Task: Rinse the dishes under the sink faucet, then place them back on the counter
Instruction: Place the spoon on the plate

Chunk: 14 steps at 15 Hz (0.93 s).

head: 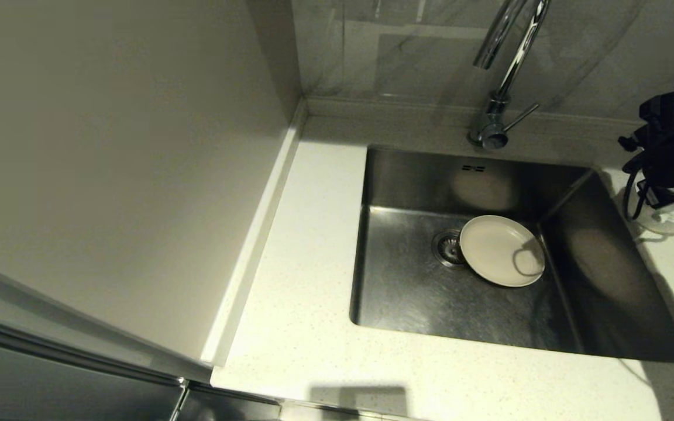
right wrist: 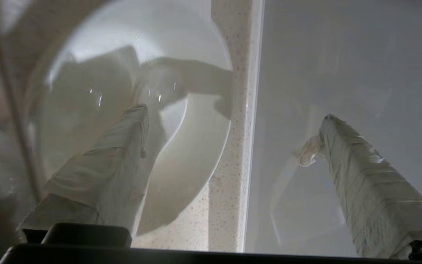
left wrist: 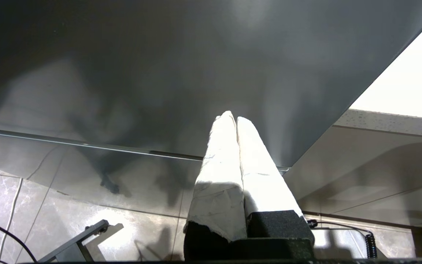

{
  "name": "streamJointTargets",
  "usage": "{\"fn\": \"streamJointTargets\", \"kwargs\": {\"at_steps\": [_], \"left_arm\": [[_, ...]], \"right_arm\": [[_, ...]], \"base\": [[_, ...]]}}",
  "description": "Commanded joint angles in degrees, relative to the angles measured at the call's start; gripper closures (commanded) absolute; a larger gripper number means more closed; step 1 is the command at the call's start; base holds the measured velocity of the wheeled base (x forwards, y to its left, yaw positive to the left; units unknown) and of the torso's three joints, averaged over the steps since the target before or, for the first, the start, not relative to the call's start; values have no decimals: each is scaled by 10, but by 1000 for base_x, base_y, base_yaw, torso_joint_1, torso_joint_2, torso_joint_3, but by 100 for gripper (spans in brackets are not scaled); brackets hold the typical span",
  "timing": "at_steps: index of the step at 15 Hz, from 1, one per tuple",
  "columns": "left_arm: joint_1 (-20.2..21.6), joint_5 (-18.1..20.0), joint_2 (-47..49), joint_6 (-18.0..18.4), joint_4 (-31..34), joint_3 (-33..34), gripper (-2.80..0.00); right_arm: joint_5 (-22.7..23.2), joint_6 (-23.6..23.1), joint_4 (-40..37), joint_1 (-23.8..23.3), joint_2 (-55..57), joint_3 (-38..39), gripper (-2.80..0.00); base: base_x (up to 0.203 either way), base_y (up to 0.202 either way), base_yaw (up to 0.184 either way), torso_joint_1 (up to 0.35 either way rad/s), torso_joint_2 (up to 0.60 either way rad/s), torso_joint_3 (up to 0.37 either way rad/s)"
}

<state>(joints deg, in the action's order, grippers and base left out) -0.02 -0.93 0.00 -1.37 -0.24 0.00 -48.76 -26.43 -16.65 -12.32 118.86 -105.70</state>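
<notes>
Your right gripper [right wrist: 233, 139] gapes over the bowl [right wrist: 130, 110] at the sink's [head: 635, 304] three o'clock; straddle its rim before closing.

Cream plate [head: 501, 250] in the steel-grey sink [head: 407, 292], chrome faucet [head: 504, 70], off-white speckled counter [head: 296, 280], white bowl [right wrist: 181, 154] under the white-wrapped fingers [right wrist: 123, 146].

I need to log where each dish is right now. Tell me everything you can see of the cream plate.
The cream plate is round, wide and shallow, with a smooth matte surface and a low raised rim. It lies face up and empty on the floor of the steel sink, its left edge covering part of the round drain strainer. A shadow falls across its right side. No gripper touches it, and no water is visible on it.
</notes>
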Motion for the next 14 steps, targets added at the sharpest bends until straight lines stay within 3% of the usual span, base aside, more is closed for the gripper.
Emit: {"fn": "streamJointTargets", "kwargs": {"at_steps": [1,6,10,14], "left_arm": [[0,0,-2,0,0,0,0],[0,0,-2,0,0,0,0],[0,0,-2,0,0,0,0],[0,0,-2,0,0,0,0]], "right_arm": [[-3,-1,-1,3,-2,-9,-280],[-2,1,-1,4,1,-40,-280],[-3,5,-5,4,-2,-18,-280],[1,84,-9,12,0,-17,-280]], "base": [[0,0,0,0,0,0],[0,0,0,0,0,0],[0,0,0,0,0,0],[0,0,0,0,0,0]]}}
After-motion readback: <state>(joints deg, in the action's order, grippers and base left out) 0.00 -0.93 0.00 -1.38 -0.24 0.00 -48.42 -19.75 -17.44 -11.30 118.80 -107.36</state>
